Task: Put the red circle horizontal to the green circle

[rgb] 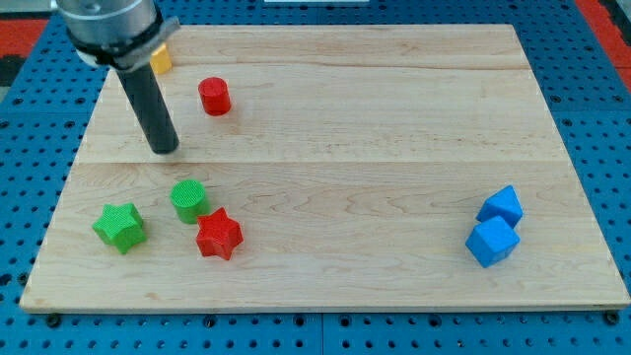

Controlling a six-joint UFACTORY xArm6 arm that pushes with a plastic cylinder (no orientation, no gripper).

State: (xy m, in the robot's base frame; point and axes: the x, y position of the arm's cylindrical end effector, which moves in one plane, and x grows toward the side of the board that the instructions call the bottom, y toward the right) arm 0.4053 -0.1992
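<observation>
my tip, fingerless; two red blocks, two green, two blue, one yellow

Pale wooden board with visible grain, matt; perforated blue metal-looking table; dark, smooth rod.

Wooden surface on a blue perforated base. Lower left: green star beside red star, apart. Lower right: two blue blocks, touching, one above the other in the frame. Upper left: yellow block, partly hidden.
</observation>
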